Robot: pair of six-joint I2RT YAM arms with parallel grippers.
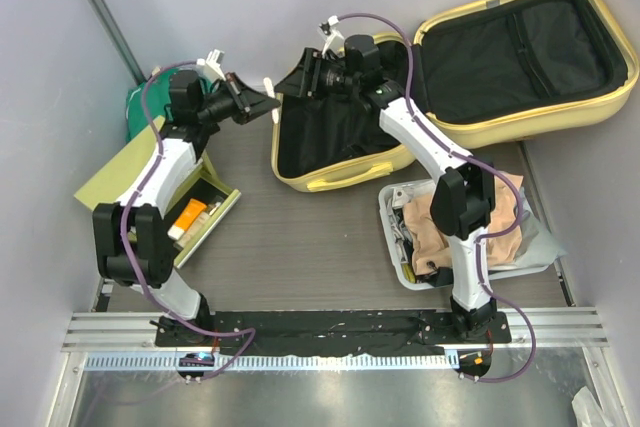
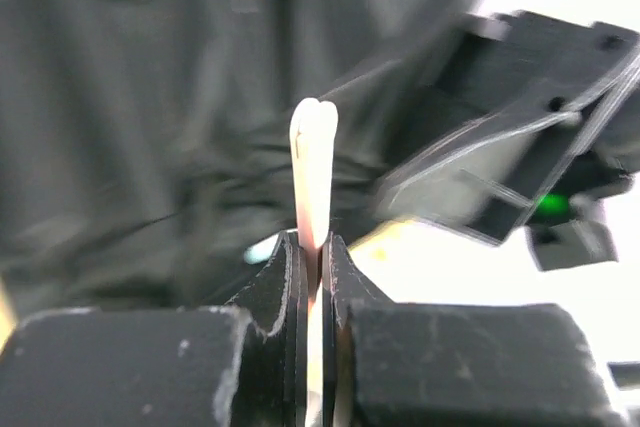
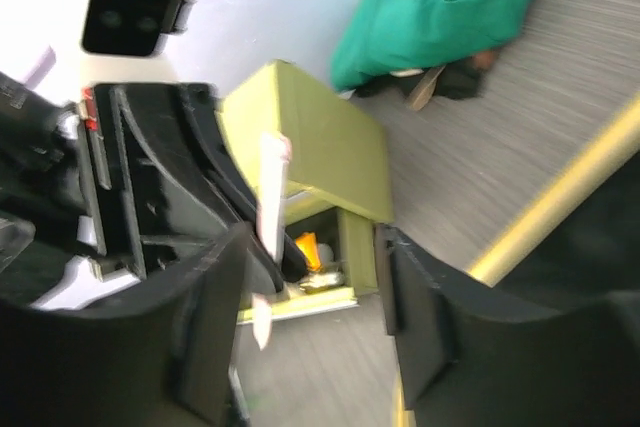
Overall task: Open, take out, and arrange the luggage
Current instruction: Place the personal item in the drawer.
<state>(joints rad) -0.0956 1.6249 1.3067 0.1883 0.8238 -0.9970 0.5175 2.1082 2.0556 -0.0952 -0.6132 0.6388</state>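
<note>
The luggage, pale yellow with black lining, lies open at the back right, its lid flat beside it. My left gripper is shut on a thin pale pinkish-white strip and holds it in the air by the luggage's left edge. My right gripper is open and faces the left one at close range. In the right wrist view the strip and the left gripper's tip lie between my open right fingers. The luggage's yellow rim shows at the right of that view.
A yellow-green box with an open drawer of small items stands at the left. A green bag lies behind it. A pale bin of beige clothing sits in front of the luggage. Grey walls close in the left, back and right.
</note>
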